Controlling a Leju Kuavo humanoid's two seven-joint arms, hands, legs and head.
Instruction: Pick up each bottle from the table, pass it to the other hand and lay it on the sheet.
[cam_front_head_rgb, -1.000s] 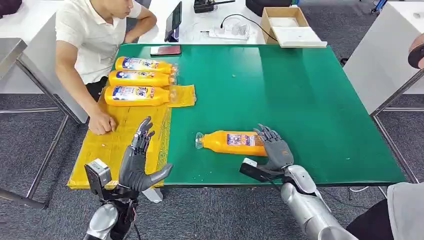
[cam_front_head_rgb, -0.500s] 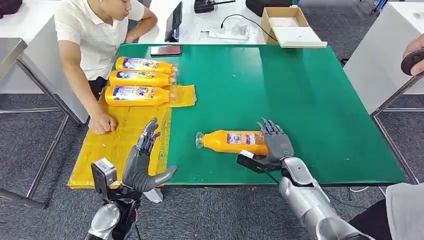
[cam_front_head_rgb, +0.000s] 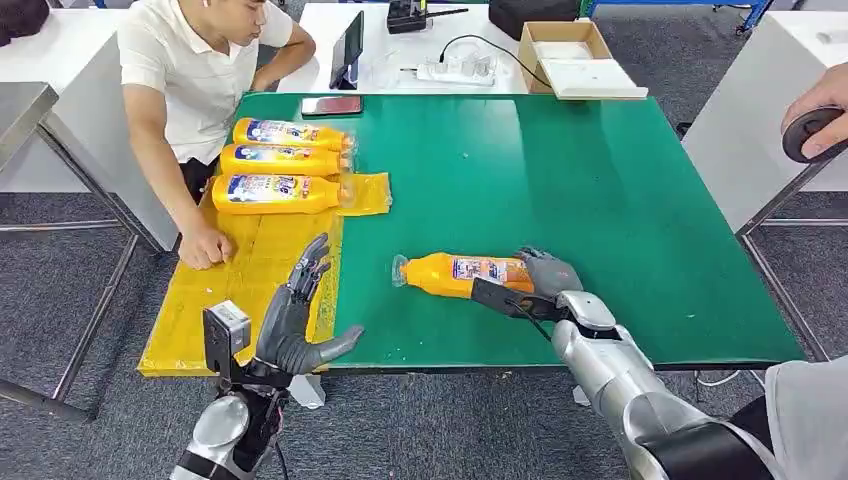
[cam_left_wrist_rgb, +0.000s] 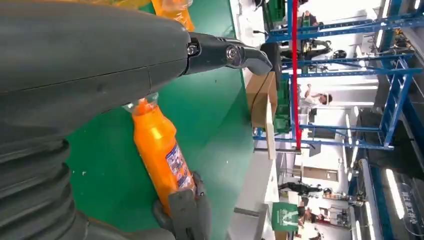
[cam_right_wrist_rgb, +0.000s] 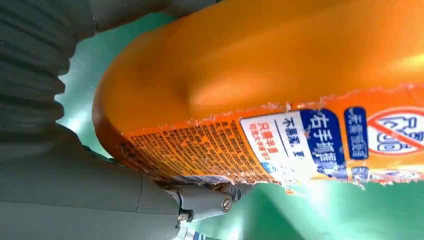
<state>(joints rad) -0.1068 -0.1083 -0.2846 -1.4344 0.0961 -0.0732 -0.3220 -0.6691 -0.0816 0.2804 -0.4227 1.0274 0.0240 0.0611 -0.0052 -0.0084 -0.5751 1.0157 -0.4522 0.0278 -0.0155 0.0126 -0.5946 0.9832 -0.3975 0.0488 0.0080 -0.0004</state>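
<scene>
- Since 1 s ago your right hand (cam_front_head_rgb: 545, 275) has wrapped the bottle (cam_front_head_rgb: 455, 275); bottle lies on green table (cam_front_head_rgb: 600, 180), lower centre.
- Left hand (cam_front_head_rgb: 295, 315) spread wide, holding nothing, lower left by yellow sheet (cam_front_head_rgb: 230, 290).

Orange bottle (cam_front_head_rgb: 462, 276) (capless?) on its side

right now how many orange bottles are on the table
4: three bottles side by side on the yellow sheet, one bottle at the right hand.
</scene>
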